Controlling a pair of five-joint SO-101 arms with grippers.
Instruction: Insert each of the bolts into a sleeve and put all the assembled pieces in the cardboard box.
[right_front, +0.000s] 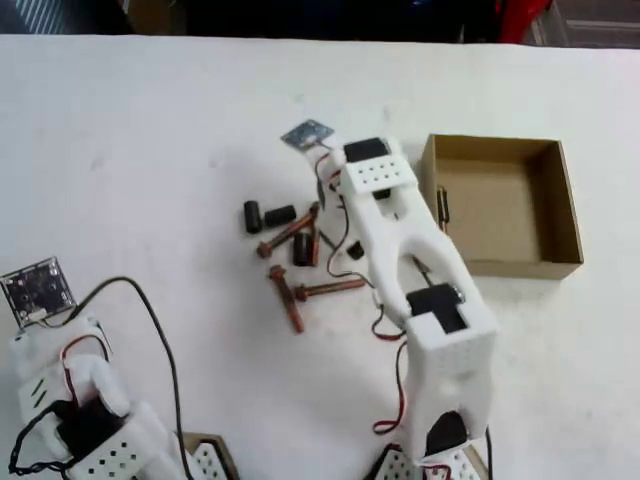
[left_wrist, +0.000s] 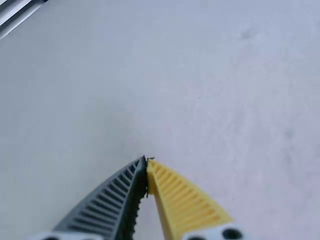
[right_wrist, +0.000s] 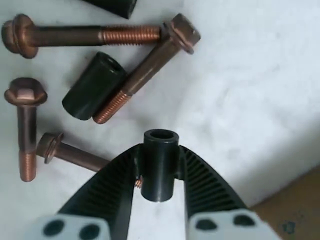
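Note:
My right gripper (right_wrist: 160, 150) is shut on a black sleeve (right_wrist: 160, 167), held upright with its bore showing, just above the table. Beside it lie several copper bolts: one diagonal (right_wrist: 145, 70), one along the far side (right_wrist: 80, 36), one short (right_wrist: 26, 125), and one (right_wrist: 75, 155) running under a finger. A second black sleeve (right_wrist: 94, 86) lies against the diagonal bolt. In the high view the pile of bolts (right_front: 300, 290) and sleeves (right_front: 265, 216) sits left of my right arm (right_front: 400, 240). My left gripper (left_wrist: 146, 162) is shut on nothing, over bare table.
The open cardboard box (right_front: 560, 200) stands right of the right arm; its corner (right_wrist: 295, 210) shows near the gripper. The left arm (right_front: 70, 410) stays at the table's near left corner with its cable (right_front: 150, 320). Bare table lies left of the pile.

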